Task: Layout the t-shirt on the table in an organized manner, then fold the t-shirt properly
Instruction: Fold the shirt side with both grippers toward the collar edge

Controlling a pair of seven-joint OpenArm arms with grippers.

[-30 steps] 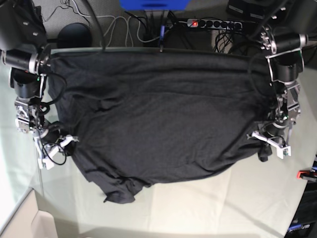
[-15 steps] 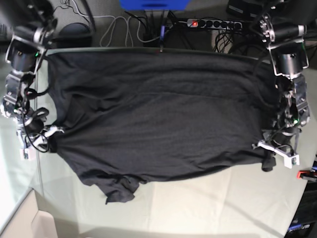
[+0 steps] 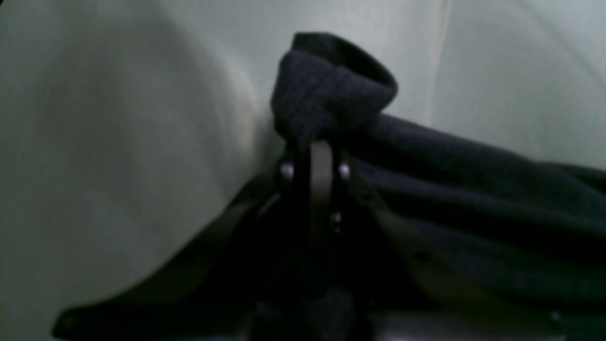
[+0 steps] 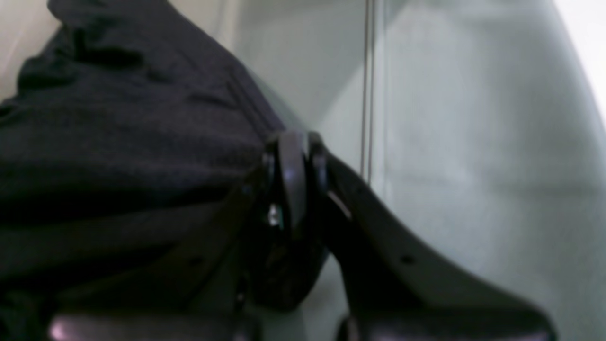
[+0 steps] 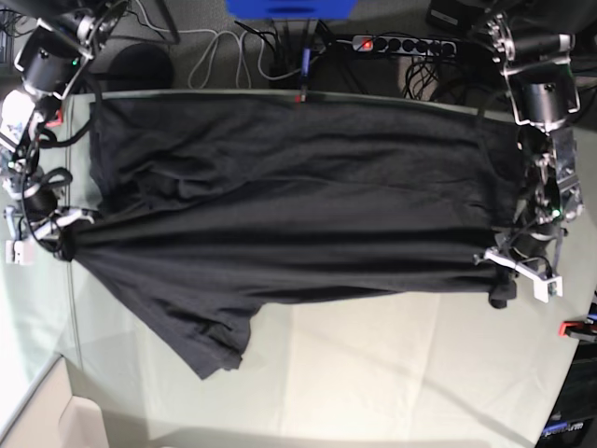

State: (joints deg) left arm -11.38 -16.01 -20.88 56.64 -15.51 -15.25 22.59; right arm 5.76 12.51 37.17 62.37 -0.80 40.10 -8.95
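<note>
Both tools (image 5: 504, 280) (image 5: 56, 245) clamped, t-shirt (image 5: 298, 205) stretched taut

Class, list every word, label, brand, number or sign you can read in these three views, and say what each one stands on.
None can be read in any view.
The black fabric t-shirt shows only plain cloth.
The pale greenish-grey cloth-covered table bears no writing.
The black power strip is too small to read.

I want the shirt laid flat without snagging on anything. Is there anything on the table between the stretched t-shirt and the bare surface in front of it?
Nothing visible. The t-shirt is stretched between the left gripper and right gripper, both shut on its edges. The table in front shows only bare pale cloth; a red clamp sits at its edge, off to the side.
</note>
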